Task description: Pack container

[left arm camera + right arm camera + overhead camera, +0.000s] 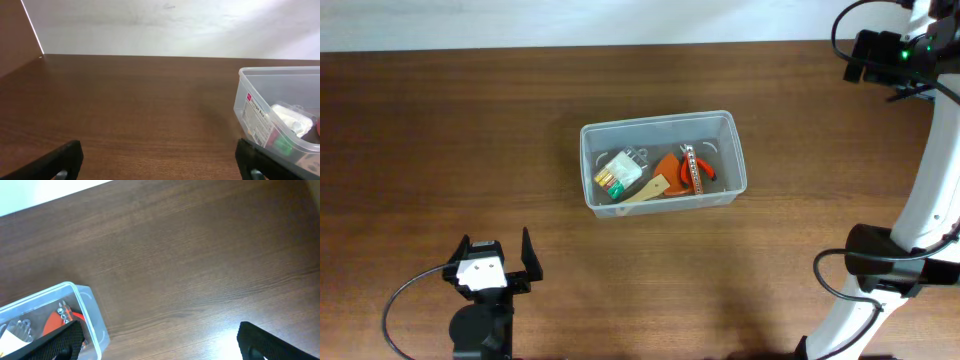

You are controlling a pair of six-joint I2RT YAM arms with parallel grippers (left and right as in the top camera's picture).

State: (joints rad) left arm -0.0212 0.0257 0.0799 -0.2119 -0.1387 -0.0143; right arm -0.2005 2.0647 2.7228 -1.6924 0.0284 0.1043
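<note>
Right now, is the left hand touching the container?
Apart. The overhead view shows a stretch of bare table between the open left hand and the container.

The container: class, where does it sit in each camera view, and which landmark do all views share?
Overhead: the container sits near centre, slightly right.
Left wrist: container at right edge, cut off.
Right wrist: container in bottom left corner, cut off.
Shared landmark: the brown wooden table beneath it.
</note>
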